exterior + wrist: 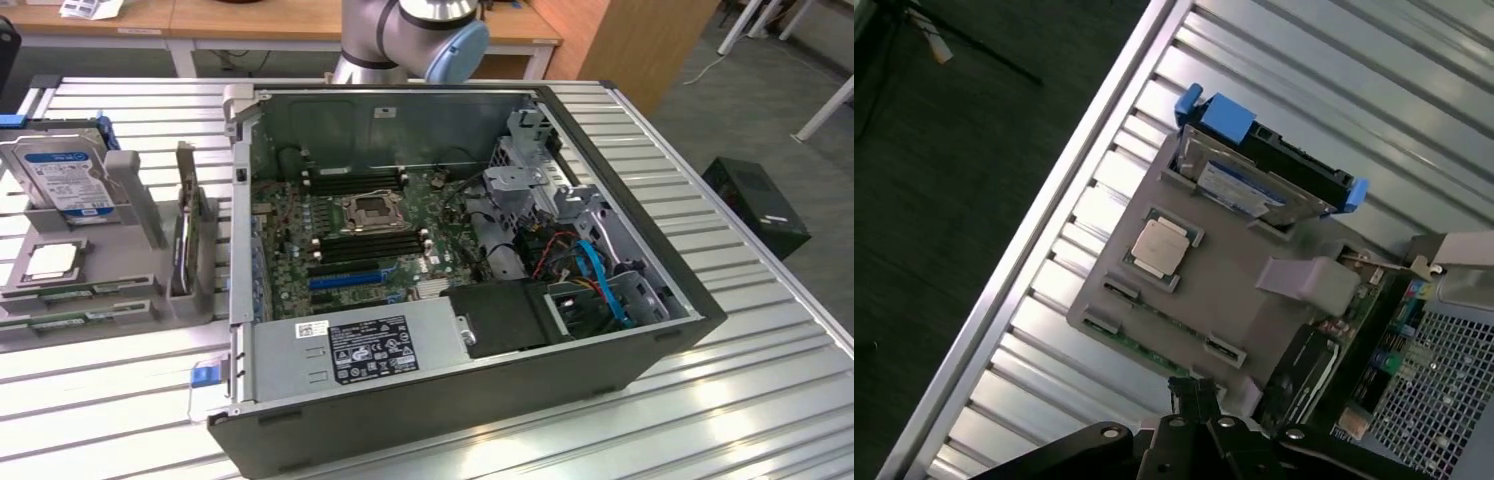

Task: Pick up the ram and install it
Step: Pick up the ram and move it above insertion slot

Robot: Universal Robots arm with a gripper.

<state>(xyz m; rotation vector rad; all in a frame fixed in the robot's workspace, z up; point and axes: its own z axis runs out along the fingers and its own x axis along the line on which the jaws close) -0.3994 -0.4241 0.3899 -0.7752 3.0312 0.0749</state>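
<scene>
The ram (60, 320) stands on edge in a slot along one long edge of a grey holder (134, 190), which stands on the slatted metal table (747, 380) at the exterior view's left, just beside the open computer case (674, 335). In the wrist view the ram (1154, 345) shows as a thin green strip between two small clips on the holder (1224, 290).

The hand (1192, 392) is above that edge of the holder, near the ram. Its dark fingers are closed together and hold nothing. Whether they touch the holder cannot be told.

The holder also carries a hard drive (60, 175) standing upright in a blue frame and a square processor chip (54, 260) lying flat in a recess. A larger card (194, 235) stands on edge in the holder, at its end nearest the case.

Inside the case, the green motherboard (300, 215) lies exposed, with rows of black memory slots (354, 180) on either side of the processor socket (370, 210). The arm (400, 30) rises behind the case.
</scene>
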